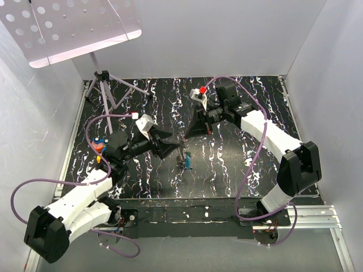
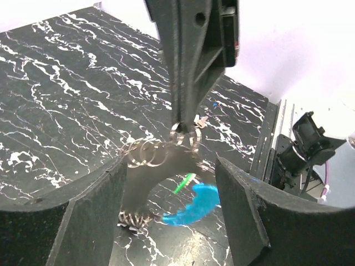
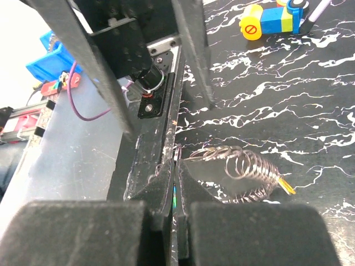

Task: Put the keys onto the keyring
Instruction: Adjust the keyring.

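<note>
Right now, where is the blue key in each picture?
Top view: the blue key is in the middle of the picture, just below the right hand.
Left wrist: low centre, between the left hand's open fingers, under the keyring.
Right wrist: not seen.
Shared landmark: the shut right hand pinching the keyring; it shows in every view.

Item 1: black marbled tabletop with white veining [image 1: 244,164], under the left claw [image 1: 177,149] and the right claw [image 1: 186,135], spreading out on all sides of them.
Item 2: plain pale grey back wall [image 1: 227,39], beyond both claws; matching side walls [image 1: 334,85] on either flank.
Item 3: white perforated panel [image 1: 62,25], tilted, lower edge brightly lit, high behind the left claw.
Item 4: slim metal tripod [image 1: 105,90], far corner behind the left claw.
Item 5: silver aluminium rail [image 1: 317,218], on the near side of the right claw.
</note>
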You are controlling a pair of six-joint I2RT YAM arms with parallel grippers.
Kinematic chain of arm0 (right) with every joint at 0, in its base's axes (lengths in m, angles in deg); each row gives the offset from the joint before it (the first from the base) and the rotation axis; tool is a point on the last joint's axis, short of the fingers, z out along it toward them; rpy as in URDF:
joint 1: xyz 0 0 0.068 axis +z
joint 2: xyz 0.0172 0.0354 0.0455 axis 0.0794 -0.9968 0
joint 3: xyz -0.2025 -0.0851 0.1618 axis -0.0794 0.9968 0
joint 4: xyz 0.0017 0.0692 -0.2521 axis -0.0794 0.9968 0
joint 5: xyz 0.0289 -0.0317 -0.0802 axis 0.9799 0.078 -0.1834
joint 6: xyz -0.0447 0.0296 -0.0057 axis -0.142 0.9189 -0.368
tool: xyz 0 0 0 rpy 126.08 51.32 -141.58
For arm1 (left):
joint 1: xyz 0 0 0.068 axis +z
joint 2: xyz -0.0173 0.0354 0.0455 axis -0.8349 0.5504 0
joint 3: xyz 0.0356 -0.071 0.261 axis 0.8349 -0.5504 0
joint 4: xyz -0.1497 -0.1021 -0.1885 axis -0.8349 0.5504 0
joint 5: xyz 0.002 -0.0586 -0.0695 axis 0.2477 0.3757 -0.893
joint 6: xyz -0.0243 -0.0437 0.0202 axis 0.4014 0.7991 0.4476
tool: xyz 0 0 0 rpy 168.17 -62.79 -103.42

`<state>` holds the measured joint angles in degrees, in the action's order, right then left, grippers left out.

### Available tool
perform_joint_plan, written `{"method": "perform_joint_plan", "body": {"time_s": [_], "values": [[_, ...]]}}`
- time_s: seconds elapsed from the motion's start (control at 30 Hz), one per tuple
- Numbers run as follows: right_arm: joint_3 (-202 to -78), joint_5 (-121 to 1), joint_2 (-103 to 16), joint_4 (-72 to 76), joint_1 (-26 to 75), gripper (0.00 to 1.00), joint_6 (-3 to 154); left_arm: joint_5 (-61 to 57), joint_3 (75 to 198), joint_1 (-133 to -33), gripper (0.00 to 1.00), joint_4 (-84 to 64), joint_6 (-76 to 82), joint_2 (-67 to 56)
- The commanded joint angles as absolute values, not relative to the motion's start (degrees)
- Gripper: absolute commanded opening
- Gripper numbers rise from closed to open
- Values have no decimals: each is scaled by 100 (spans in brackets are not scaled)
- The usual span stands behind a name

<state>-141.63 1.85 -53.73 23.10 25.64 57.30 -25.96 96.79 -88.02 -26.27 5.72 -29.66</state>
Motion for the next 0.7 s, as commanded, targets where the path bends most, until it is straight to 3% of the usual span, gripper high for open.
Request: {"method": "perform_joint_plan", "body": {"time_s": [0.0,0.3,0.53,0.67], "values": [[-14071,590,-5062,1423,2489,1,6442,-2554,9315,-8623,62,-4343,1214,-2791],[-14018,634,-5062,1308,2480,1,6566,-3081,9306,-8491,52,-5434,1600,-2203],[-14018,704,-5071,1264,2480,1,6601,-3170,9341,-8482,41,-5497,1584,-2026],[-14010,713,-5062,1246,2480,1,6610,-3161,9368,-8447,40,-5444,1539,-1991]]}}
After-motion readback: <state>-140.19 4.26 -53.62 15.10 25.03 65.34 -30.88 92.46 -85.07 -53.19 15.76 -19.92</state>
